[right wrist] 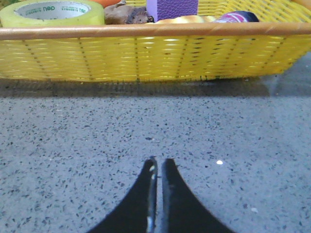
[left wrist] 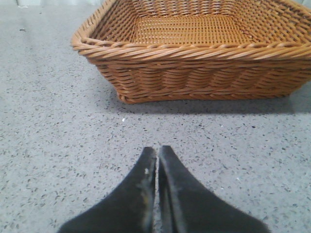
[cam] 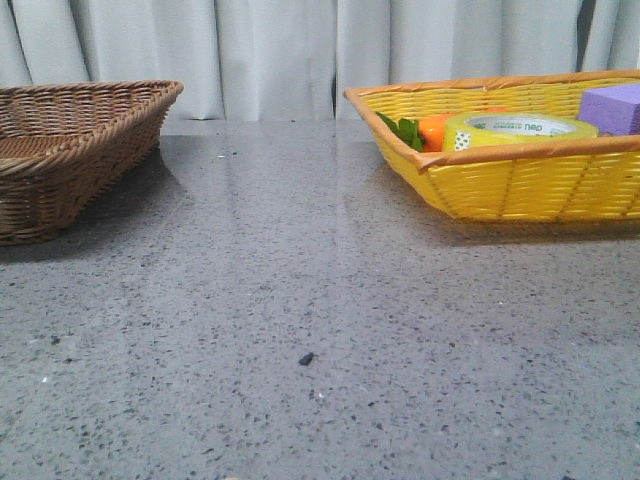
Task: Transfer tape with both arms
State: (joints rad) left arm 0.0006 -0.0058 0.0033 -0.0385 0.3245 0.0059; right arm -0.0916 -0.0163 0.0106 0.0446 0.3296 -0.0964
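Left pincer [left wrist: 157, 151] closed, empty, over counter [left wrist: 48, 145], right pincer [right wrist: 159, 164] closed, empty, tape [right wrist: 52, 12] in yellow basket [right wrist: 146, 53] beyond it

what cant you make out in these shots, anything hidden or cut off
- Front view: the yellow basket wall hides the lower part of the tape, most of the carrot and the purple block; the frame edge cuts off the brown basket.
- Right wrist view: items behind the basket rim are only partly visible, unidentifiable.
- Print on the tape core: too small to read.
- Neither arm appears in the front view; only the left tool and right tool show, closed.
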